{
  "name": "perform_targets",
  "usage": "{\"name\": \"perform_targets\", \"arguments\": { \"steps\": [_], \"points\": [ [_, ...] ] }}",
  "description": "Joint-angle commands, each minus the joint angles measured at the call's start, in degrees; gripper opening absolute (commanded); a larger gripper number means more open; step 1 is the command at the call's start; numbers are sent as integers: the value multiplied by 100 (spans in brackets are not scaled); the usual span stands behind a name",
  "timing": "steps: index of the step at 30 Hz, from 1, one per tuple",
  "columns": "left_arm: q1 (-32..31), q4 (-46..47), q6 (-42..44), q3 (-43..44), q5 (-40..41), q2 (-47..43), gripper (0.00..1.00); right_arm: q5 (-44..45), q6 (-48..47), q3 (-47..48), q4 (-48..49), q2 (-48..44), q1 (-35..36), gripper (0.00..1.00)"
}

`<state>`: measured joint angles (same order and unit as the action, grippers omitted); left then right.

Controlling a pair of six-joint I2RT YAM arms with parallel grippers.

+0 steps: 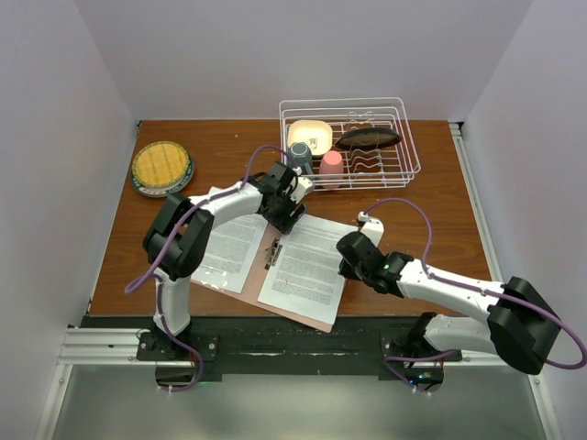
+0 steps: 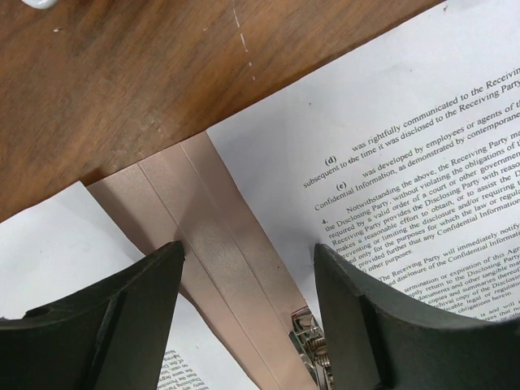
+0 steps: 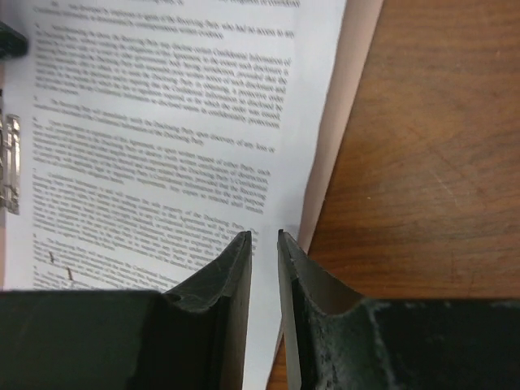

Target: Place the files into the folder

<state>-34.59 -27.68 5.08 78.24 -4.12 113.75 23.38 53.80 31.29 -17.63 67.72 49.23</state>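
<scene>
Top external view first: the brown wooden table (image 1: 431, 229) fills the middle of it, and the salmon folder (image 1: 256, 278) lies open and flat on the near half, turned a bit askew. Everything else I'll place off that folder. Behind it, toward the far right, there's a white wire dish rack (image 1: 410, 147) holding a yellow bowl (image 1: 309, 136), a dark oval dish (image 1: 367, 137), a pink cup (image 1: 331, 165) and a grey-blue cup (image 1: 300, 156). The files are both on the folder already, left sheet (image 1: 229, 252) on the left leaf and right sheet (image 1: 307, 266) on the right leaf, with a strip of pink spine showing between them. Far-left of the folder sits a plate (image 1: 147, 191) with a yellow woven mat (image 1: 160, 163) on it. The left gripper (image 2: 248, 260) hangs over the far end of the folder's spine, jaws spread wide with nothing between them, just bare spine underneath. The right gripper (image 3: 264, 240) is at the folder's right edge, right where the right sheet ends; its fingers are down to a thin slit, and honestly I can't tell if they're pinching the paper or not. Smallest bit: the silver clip (image 2: 309, 341) on the spine, mid-folder.
</scene>
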Motion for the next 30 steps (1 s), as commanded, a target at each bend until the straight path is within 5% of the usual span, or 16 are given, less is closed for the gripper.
{"name": "perform_targets", "arguments": {
  "steps": [1, 13, 30],
  "points": [
    [-13, -509, -183, 244, -247, -213, 70, 483, -413, 623, -92, 223, -28, 24],
    [830, -669, -43, 605, -485, -495, 71, 686, -1161, 1617, 778, 1945, -265, 24],
    [866, -256, -16, -379, 60, 50, 68, 519, -723, 1539, 726, 2263, -256, 21]
  ]
}}
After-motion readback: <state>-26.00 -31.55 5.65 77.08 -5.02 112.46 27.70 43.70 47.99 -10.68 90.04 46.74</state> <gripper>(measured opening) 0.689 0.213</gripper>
